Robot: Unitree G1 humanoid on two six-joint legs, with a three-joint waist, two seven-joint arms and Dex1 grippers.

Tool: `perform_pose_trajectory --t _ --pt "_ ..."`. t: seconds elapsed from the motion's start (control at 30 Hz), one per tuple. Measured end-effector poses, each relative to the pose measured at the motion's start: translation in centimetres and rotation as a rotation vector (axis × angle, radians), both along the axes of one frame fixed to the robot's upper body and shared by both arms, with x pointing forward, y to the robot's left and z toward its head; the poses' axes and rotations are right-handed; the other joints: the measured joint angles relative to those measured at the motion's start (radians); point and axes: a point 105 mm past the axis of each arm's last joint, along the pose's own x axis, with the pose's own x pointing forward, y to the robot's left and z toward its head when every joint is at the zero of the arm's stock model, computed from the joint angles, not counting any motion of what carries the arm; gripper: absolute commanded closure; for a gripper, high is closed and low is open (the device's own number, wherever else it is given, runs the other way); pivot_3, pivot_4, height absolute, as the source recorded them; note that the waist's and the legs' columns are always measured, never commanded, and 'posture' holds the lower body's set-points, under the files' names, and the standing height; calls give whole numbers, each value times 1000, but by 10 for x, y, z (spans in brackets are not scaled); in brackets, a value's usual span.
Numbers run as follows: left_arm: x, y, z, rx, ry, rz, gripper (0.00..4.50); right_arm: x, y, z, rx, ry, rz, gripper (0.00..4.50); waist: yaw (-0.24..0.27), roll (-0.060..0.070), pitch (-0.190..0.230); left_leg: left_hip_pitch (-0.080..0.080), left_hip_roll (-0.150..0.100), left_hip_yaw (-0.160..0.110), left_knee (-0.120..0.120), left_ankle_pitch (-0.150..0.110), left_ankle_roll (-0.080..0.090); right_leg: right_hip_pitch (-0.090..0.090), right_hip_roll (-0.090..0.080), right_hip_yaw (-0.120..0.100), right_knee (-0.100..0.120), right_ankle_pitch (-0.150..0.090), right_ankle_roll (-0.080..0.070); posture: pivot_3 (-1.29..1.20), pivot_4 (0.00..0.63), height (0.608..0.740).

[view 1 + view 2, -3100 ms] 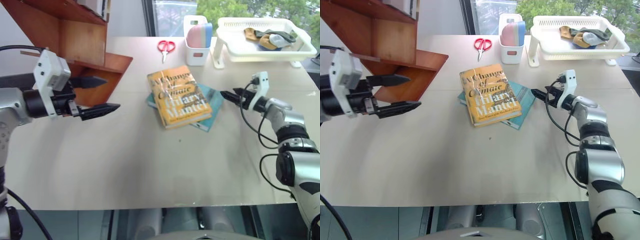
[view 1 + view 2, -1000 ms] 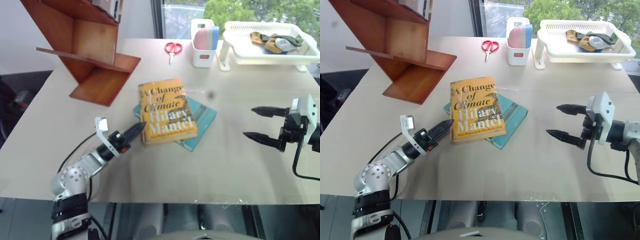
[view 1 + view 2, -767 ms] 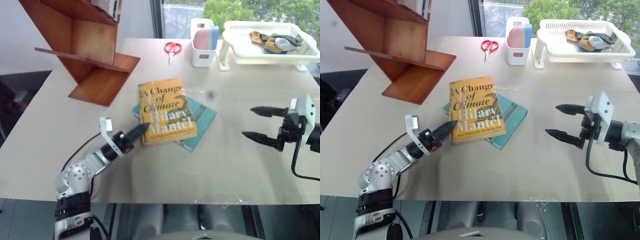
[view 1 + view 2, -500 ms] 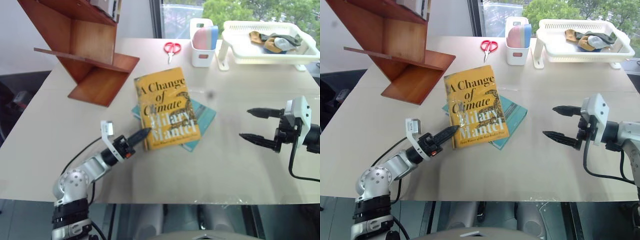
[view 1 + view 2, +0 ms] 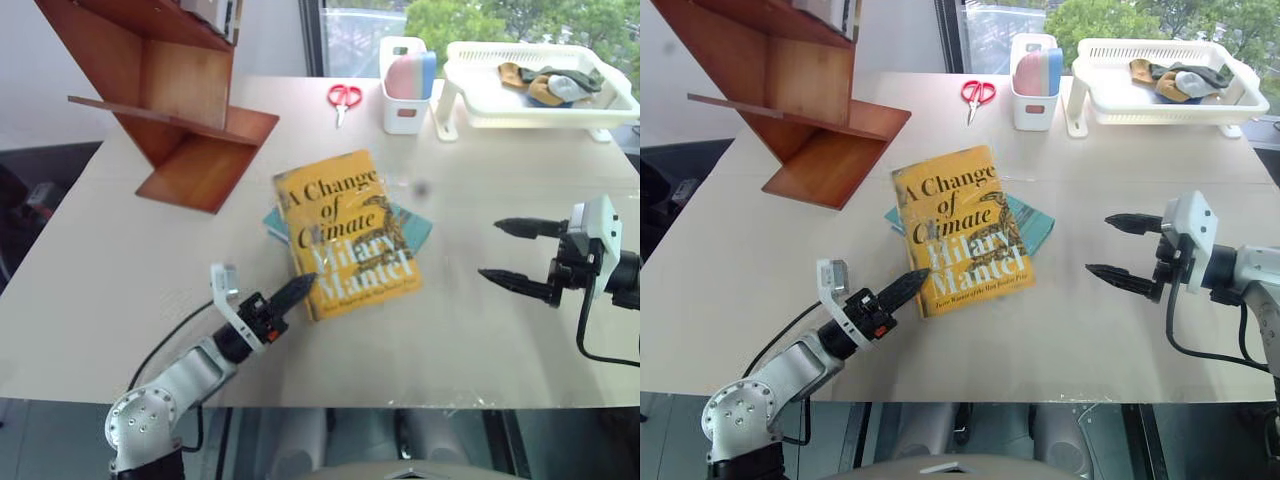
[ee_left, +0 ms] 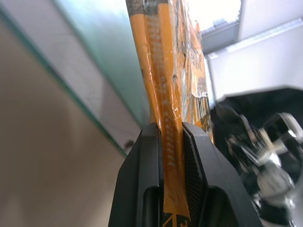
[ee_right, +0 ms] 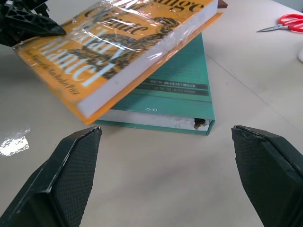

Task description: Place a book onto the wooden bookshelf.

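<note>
Two books at frame centre: yellow-orange book (image 5: 347,233) over a teal one (image 7: 173,101); one bookshelf (image 5: 160,95) upper left. Book glossy, film-wrapped, tilted. Left end effector (image 5: 291,295) clamped on its edge; right end effector (image 5: 512,256) apart.

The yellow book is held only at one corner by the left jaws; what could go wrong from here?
1. The left gripper pinches the yellow book at one corner, so it may droop, twist or slip out while being lifted.
2. Its far end still overlaps the teal book and could drag it along.
3. The wooden bookshelf has slanted boards; the swinging book might hit one.
</note>
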Motion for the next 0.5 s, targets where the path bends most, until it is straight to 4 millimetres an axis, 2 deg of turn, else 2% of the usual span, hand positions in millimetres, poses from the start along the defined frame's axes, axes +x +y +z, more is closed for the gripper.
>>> perform_pose_trajectory --t 0.03,0.1,0.17,0.2,0.23,0.27,0.4,0.5 --pt "1 0 -1 9 10 12 3372 0 0 0 0 -2 1 0 0 0 0 0 0 0 0 0 0 0 0 0 0 0 0 0 150 740" --pt "3 -1 -2 15 23 27 2675 1 -1 -1 3 4 -1 0 0 0 0 0 0 0 0 0 0 0 0 0 0 0 0 0 150 740" --pt "2 -4 -1 6 31 10 1510 2 -1 -3 4 11 -1 0 0 0 0 0 0 0 0 0 0 0 0 0 0 0 0 0 150 740" --pt "0 -6 0 -5 35 -11 1187 2 0 -3 4 10 1 0 0 0 0 0 0 0 0 0 0 0 0 0 0 0 0 0 150 740" --pt "-3 -9 1 -17 42 -35 586 2 0 -2 4 7 2 0 0 0 0 0 0 0 0 0 0 0 0 0 0 0 0 0 150 740" --pt "-5 -11 2 -27 48 -52 324 2 0 -1 4 4 3 0 0 0 0 0 0 0 0 0 0 0 0 0 0 0 0 0 150 740" --pt "-7 -6 3 -36 69 -50 324 3 0 0 4 -1 4 0 -1 0 0 0 0 0 0 0 0 0 0 0 0 0 0 0 150 740" --pt "1 5 -2 -34 100 -12 324 3 0 0 4 -2 2 0 0 0 0 0 0 0 0 0 0 0 0 0 0 0 0 0 150 740"
